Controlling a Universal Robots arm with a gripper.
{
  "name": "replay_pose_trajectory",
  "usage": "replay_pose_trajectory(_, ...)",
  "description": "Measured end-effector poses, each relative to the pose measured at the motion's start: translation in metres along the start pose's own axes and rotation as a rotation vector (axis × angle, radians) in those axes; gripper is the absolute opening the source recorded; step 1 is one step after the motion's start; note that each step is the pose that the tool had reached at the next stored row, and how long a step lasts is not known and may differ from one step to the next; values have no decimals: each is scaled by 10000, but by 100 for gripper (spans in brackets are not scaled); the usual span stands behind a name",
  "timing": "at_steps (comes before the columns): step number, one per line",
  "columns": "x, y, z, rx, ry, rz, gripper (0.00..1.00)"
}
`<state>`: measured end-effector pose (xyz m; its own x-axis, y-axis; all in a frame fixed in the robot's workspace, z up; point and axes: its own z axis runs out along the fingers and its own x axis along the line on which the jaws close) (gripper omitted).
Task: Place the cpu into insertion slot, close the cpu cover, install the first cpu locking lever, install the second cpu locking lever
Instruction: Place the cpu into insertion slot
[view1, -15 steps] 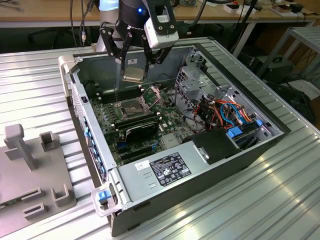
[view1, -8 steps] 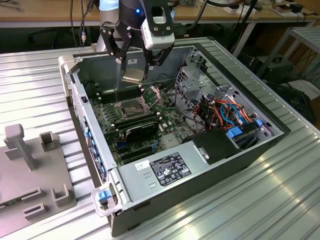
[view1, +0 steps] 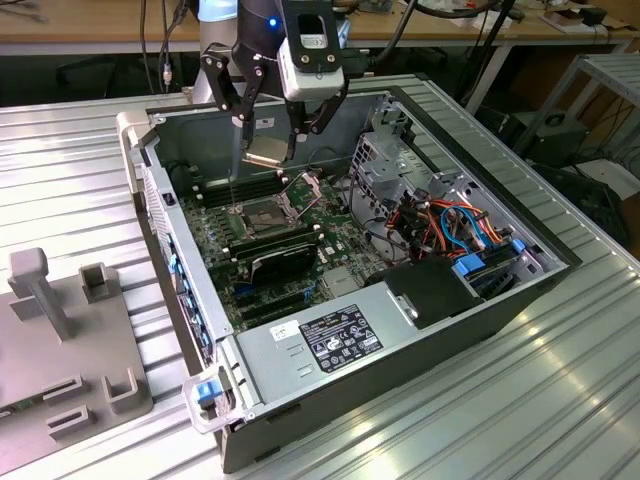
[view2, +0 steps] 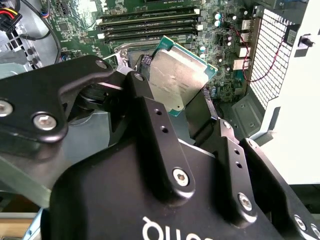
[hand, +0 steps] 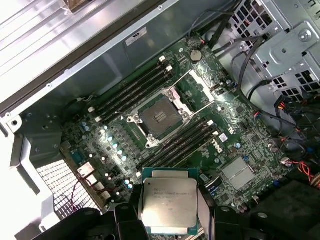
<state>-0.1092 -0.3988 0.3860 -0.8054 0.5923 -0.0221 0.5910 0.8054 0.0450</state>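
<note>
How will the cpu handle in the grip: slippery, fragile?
Probably stiff: the cpu is a flat metal-topped square, held by its edges in the hand. Its smooth top and thin edges could let it slip. Likely light, being thin; the green rim may chip if knocked.

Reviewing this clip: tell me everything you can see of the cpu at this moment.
The cpu is a flat square chip with a dull silver-grey metal lid bearing faint print, on a thin green board that rims it. The gripper pinches it at two opposite edges and holds it in the air, slightly tilted in the exterior view. It is above the motherboard, apart from the open, empty insertion slot.
</note>
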Motion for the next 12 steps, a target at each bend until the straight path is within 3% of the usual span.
replay_pose_trajectory(9,0,0,0,1,-2,41,53)
replay_pose_trajectory(12,-1,1,0,6,-12,267,53)
